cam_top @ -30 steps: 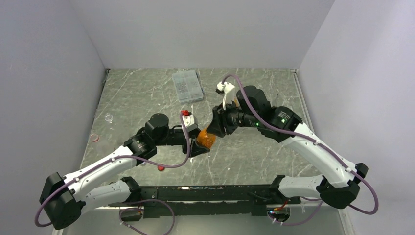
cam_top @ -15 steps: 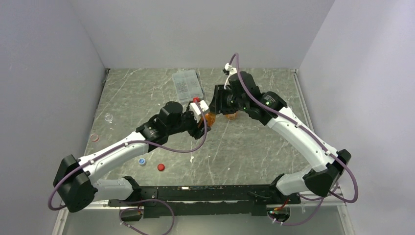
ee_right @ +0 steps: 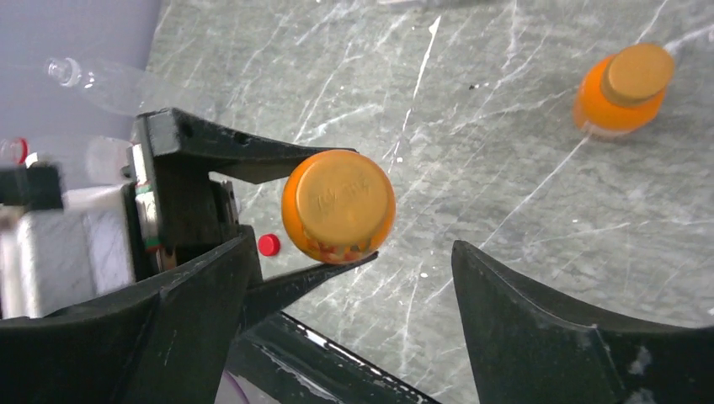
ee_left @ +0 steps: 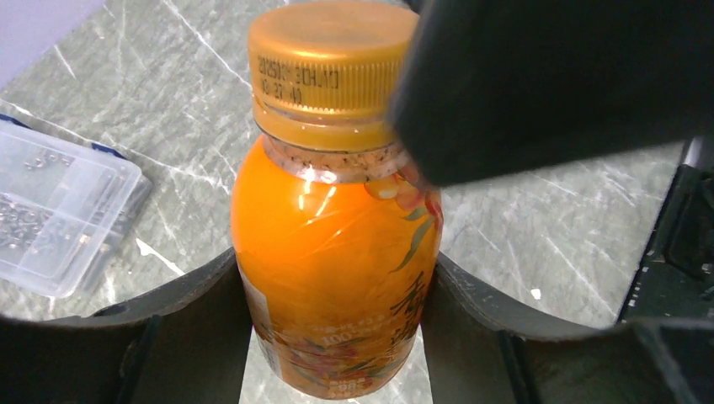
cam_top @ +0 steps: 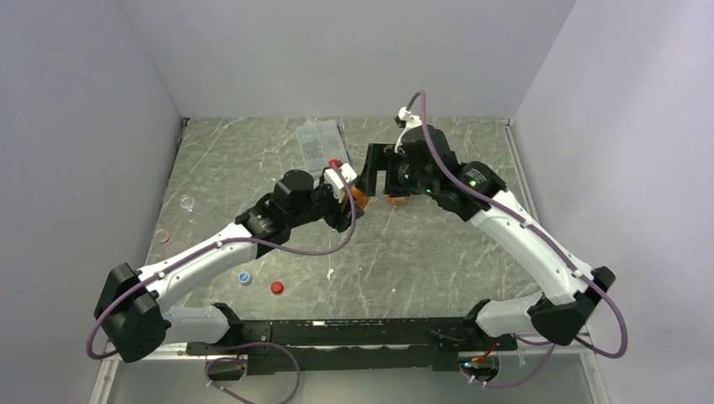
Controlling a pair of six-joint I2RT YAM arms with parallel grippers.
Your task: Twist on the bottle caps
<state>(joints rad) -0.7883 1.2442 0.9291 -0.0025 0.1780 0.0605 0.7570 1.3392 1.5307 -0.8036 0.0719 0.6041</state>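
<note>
Though clamped by its body in the left claw point(ee_left: 333, 286) as a second ago, now sits farther up the counter point(cam_top: 438, 252), nearer the compartment box point(cam_top: 318, 147): orange bottle point(ee_left: 328, 244), orange cap point(ee_left: 324, 67) seated on its neck. Hangs above that cap, likewise moved back, spread wide: right claw point(ee_right: 352, 244). Uncovered by the left arm's point(cam_top: 210, 252) shift: blue-and-white cap point(cam_top: 244, 277) near red cap point(cam_top: 277, 287). Grey veined stone underneath; plain pale walls point(cam_top: 337, 50) around. Well apart in the right wrist view, second bottle point(ee_right: 623, 88), capped; from above mostly hidden under the right claw. Blurred dark mass point(ee_left: 547, 84) across part of the orange cap in the left wrist view.
</note>
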